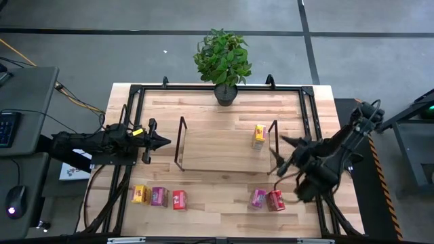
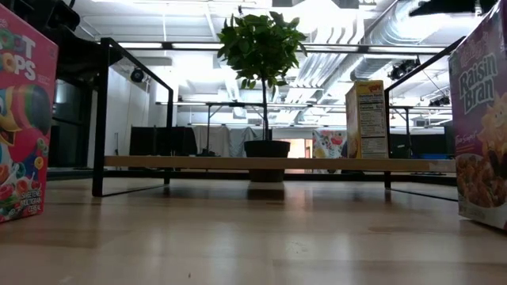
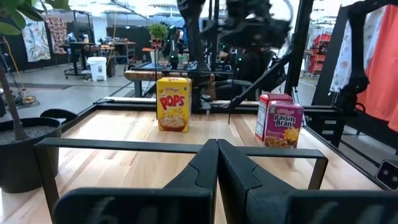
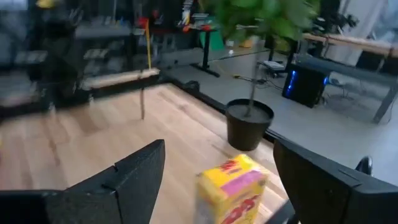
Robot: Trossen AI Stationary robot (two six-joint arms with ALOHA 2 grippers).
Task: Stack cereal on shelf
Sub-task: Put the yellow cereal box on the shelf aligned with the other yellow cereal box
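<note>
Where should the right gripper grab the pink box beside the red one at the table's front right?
Grip the pink box across its narrow sides near the top, coming from above. It seems upright, touching the red box, so pinch its free faces. The right gripper is open.

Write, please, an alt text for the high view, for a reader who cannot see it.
One yellow cereal box stands on the shelf, near its right end. Five more boxes wait at the table's front edge: three at left, two at right. The left gripper, shut, and the right gripper, open, flank the shelf; a potted plant stands behind.
</note>
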